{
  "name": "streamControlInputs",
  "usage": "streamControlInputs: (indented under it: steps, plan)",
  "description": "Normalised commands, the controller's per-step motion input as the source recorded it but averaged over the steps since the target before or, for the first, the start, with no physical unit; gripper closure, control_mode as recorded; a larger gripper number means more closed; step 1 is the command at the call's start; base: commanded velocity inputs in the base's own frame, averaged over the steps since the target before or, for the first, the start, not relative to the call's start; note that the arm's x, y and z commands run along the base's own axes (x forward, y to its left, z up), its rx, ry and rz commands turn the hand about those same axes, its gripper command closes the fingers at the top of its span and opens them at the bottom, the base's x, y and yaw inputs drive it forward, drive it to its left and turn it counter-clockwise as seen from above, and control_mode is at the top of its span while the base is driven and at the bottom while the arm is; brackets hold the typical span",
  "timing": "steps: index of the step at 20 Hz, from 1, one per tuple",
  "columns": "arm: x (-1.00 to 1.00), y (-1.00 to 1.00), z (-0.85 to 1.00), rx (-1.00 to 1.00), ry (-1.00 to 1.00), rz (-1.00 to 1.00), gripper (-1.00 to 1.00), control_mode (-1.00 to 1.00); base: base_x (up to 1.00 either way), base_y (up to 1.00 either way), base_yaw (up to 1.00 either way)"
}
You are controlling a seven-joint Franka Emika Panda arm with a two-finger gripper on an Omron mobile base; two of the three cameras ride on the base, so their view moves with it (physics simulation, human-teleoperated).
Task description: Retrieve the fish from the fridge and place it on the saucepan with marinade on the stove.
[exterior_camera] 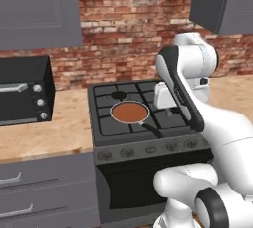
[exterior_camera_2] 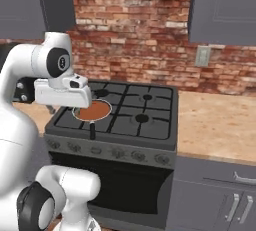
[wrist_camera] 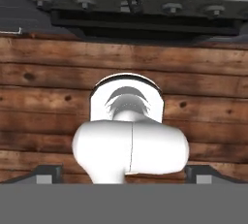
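Observation:
The saucepan [exterior_camera: 130,112] sits on the stove [exterior_camera: 106,131], front left, its black handle pointing toward the knobs. The marinade [exterior_camera_2: 93,110] fills it as a smooth reddish-brown disc. The fish and the fridge are out of view. My white hand [exterior_camera: 163,95] hangs in front of the stove above the floor, and it partly covers the pan's left rim in the right base view. My gripper [wrist_camera: 125,172] is open, its two dark fingertips [wrist_camera: 48,172] spread wide with nothing held, pointing down at the wooden floor in front of the stove.
A black toaster oven [exterior_camera: 24,91] stands on the wooden counter [exterior_camera: 69,128] left of the stove. Brick wall [exterior_camera_2: 130,30] behind, grey cabinets above. Counter [exterior_camera_2: 215,120] with drawers lies to the right. The stove's knob row [wrist_camera: 126,7] runs across the top of the hand view.

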Motion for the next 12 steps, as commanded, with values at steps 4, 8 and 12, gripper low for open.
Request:
streamControlInputs:
  steps: [4, 8, 12]
  plan:
    - [0.0, 0.0, 0.0, 0.0, 0.0, 0.0, -1.0, 1.0, -0.68, 0.56, 0.0]
    - [0.0, 0.0, 0.0, 0.0, 0.0, 0.0, -1.0, 1.0, -0.46, 0.79, 0.0]
    - [0.0, 0.0, 0.0, 0.0, 0.0, 0.0, -1.0, 1.0, -0.37, 0.98, 0.0]
